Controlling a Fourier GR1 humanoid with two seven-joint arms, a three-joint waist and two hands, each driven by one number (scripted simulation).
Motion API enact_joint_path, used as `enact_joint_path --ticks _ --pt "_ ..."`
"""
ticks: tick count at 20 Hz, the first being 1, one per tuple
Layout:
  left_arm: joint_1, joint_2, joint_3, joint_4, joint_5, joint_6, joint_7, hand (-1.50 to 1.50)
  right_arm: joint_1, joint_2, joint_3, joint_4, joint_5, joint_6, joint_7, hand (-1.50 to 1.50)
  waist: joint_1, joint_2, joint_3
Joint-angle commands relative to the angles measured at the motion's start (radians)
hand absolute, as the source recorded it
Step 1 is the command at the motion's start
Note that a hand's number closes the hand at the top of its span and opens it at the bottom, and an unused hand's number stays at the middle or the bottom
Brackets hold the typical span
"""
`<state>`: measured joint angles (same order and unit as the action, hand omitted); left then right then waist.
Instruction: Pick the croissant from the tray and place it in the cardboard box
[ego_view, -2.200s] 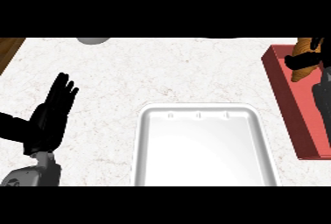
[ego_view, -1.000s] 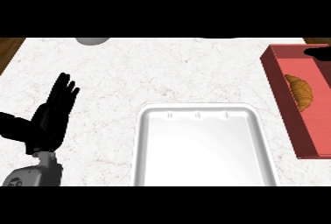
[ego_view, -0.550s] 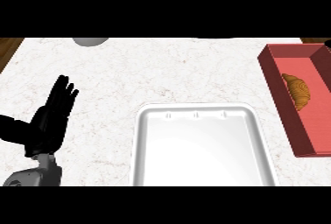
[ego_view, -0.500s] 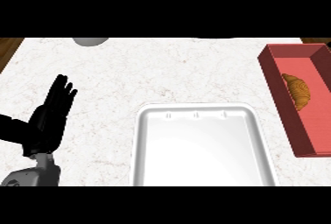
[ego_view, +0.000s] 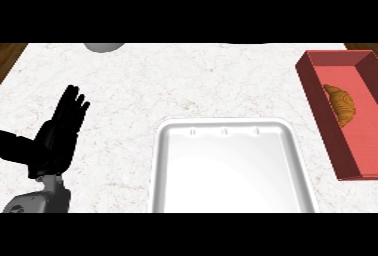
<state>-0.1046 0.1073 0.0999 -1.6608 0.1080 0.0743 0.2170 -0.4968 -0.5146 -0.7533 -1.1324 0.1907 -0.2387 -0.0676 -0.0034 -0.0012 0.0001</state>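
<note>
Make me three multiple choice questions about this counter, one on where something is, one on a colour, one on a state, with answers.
1. Where does the croissant lie? A. in a bowl B. in the box C. on a plate
2. What colour is the tray? A. blue B. green C. white
3. The left hand is: A. open B. shut on a cup C. shut on a spoon
Answers: 1 B, red walls surround it; 2 C, white all over; 3 A, its fingers are straight and hold nothing.
</note>
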Motion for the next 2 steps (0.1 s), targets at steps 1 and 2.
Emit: enact_joint_path --ticks 1,2 --pt "0.016 -0.007 -0.01 0.006 -0.018 0.003 -0.009 0.0 0.118 0.0 -0.01 -0.121 -0.079 0.039 0.024 -1.5 -0.001 -0.001 0.0" --pt "0.047 -0.012 0.003 -0.009 0.009 -0.014 -0.039 0.0 0.108 -0.009 -0.02 -0.014 -0.088 0.018 -0.061 -1.5 0.004 0.001 0.0"
